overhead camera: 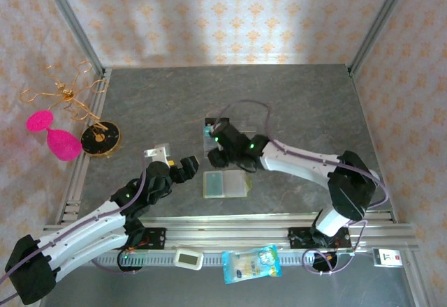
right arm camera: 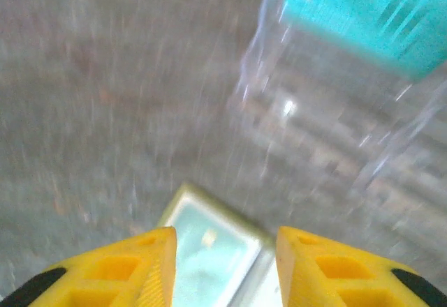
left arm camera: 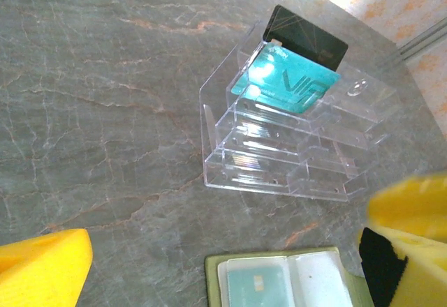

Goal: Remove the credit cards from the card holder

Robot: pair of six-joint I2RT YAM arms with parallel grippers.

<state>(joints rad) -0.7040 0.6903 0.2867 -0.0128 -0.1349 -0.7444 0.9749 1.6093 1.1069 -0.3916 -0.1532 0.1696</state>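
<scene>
Clear stepped tray (left arm camera: 279, 160), flat olive wallet (left arm camera: 279, 282)

Left arm (overhead camera: 84, 234) at 7 o'clock, right arm (overhead camera: 297, 159) at 4: white shells, black joints, purple cables (overhead camera: 246, 102) looping alongside, tiny green lights (overhead camera: 222, 138). Fingers (right arm camera: 126, 272) are chunky yellow blocks with black patches.
</scene>
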